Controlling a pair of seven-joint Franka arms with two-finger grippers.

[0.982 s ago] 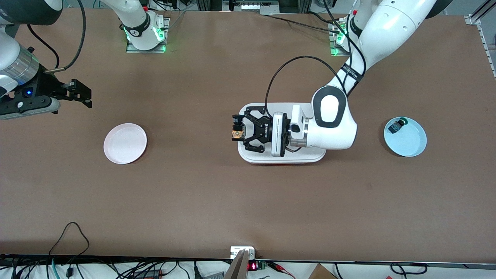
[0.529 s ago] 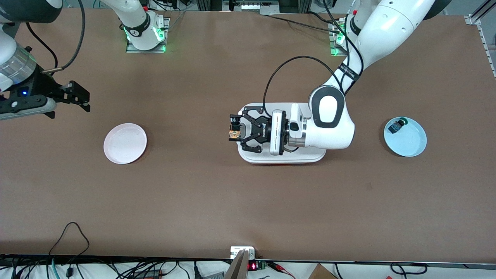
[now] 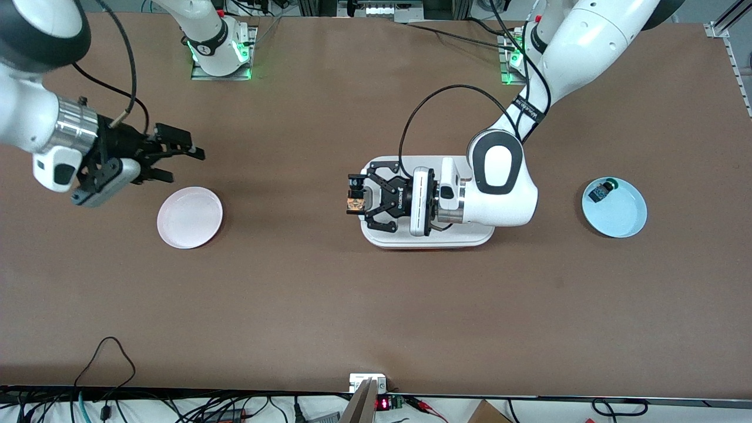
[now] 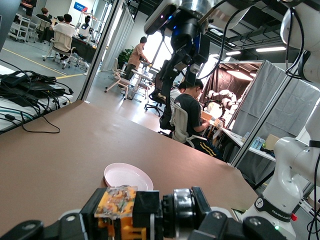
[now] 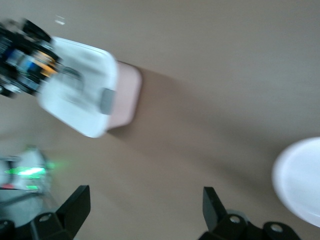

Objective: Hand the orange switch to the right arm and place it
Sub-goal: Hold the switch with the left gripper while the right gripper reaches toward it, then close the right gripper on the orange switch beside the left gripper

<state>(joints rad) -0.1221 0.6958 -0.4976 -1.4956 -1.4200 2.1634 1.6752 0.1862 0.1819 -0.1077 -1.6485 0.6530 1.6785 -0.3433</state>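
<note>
My left gripper (image 3: 356, 200) is turned sideways over the edge of the white tray (image 3: 464, 238) and is shut on the orange switch (image 3: 356, 203), a small black part with orange markings. The left wrist view shows the switch (image 4: 120, 207) clamped between the jaws. My right gripper (image 3: 187, 157) is open and empty above the table near the pink plate (image 3: 190, 217). In the right wrist view its black fingertips (image 5: 75, 205) stand wide apart over bare table, with the left gripper (image 5: 22, 55) and switch farther off.
A light blue plate (image 3: 623, 217) toward the left arm's end of the table holds a black-blue part with a green cap (image 3: 602, 191). The pink plate also shows in the left wrist view (image 4: 128, 176) and the right wrist view (image 5: 300, 180).
My right arm has swung in toward the middle, and its gripper is now above the table by the pink plate. My left gripper with the switch has shifted slightly toward the right arm's end.
</note>
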